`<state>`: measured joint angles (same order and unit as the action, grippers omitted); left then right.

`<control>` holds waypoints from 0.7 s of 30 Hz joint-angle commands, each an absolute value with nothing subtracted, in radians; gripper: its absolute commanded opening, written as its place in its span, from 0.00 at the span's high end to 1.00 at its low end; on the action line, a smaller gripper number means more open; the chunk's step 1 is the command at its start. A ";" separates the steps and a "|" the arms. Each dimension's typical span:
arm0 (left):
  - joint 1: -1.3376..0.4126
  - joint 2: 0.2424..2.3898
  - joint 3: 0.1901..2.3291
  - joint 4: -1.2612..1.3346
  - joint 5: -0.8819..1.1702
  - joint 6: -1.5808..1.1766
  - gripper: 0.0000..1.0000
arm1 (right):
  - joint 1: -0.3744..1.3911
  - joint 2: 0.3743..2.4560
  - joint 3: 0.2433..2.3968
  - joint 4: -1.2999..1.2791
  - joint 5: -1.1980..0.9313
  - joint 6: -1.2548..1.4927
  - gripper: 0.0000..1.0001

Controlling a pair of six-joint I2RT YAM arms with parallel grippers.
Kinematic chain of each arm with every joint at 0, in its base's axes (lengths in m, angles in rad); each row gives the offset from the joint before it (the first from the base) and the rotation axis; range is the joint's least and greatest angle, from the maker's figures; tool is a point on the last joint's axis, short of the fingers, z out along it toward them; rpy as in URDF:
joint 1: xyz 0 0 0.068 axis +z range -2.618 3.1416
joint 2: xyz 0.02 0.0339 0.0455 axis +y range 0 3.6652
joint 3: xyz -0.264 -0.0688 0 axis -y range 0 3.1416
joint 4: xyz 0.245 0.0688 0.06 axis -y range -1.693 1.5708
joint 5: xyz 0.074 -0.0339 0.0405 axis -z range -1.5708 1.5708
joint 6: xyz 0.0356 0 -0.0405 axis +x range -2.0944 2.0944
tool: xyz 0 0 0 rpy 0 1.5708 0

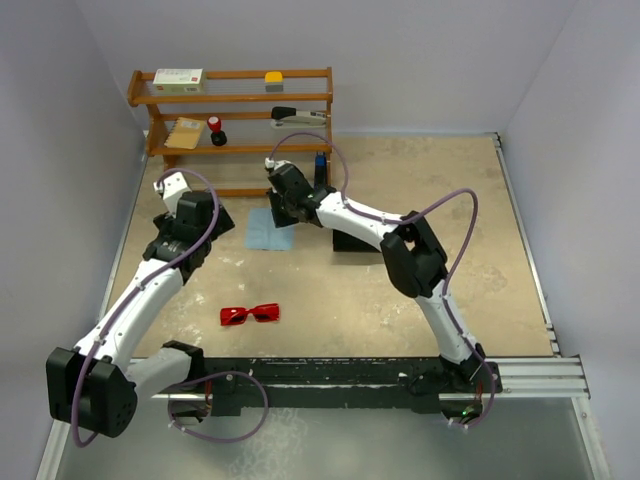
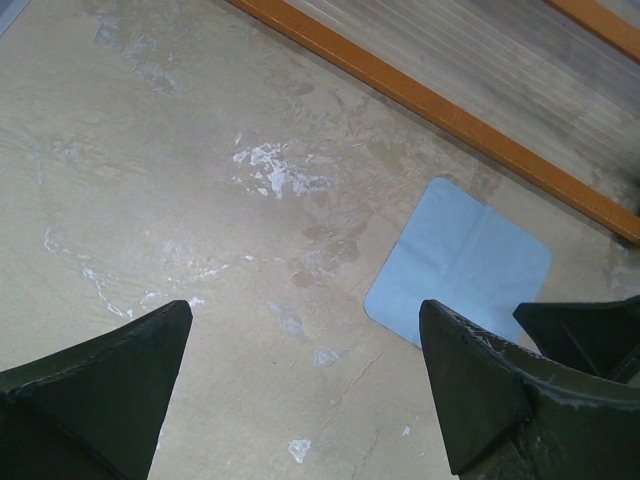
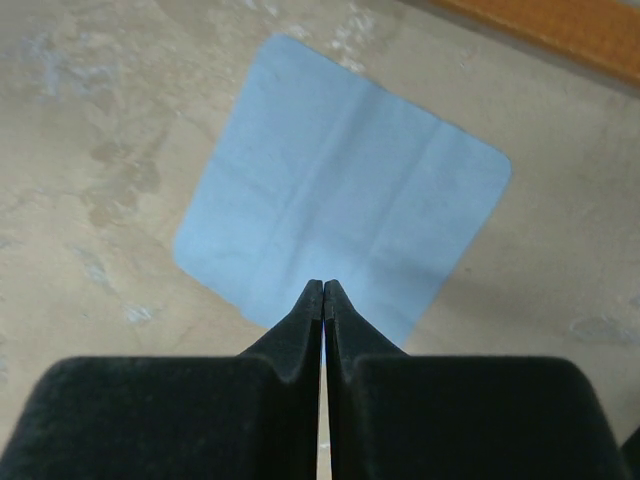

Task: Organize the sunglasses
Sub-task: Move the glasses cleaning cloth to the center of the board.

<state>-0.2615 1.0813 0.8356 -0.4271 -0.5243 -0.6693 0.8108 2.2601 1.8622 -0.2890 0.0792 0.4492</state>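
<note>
sunglasses [image 1: 250,314]: red, near the surface's [image 1: 480,280] near edge, left of middle, seen in top view only | right tool [image 3: 323,290]: clenched, tips meeting over blue cloth's [image 3: 340,180] edge, clear in its wrist view | left tool [image 2: 305,312]: released, over bare surface, cloth just beside

Black case [image 1: 350,243] mostly hidden under right arm; cloth [image 3: 340,190] partly hidden behind right pincer [image 3: 322,295].
</note>
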 commanded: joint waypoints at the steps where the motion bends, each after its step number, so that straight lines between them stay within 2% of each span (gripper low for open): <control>1: -0.250 1.050 0.834 -0.397 -0.532 -0.660 0.07 | 0.815 2.326 1.978 -0.314 0.037 0.442 1.00; 5: -0.247 1.050 0.833 -0.400 -0.534 -0.658 0.07 | 0.817 2.380 2.034 -0.329 0.010 0.448 1.00; 11: -0.238 1.048 0.834 -0.400 -0.534 -0.650 0.07 | 0.821 2.400 2.008 -0.322 0.012 0.440 1.00; 21: -0.232 1.066 0.831 -0.382 -0.518 -0.657 0.07 | 0.831 2.261 1.721 -0.298 0.016 0.419 1.00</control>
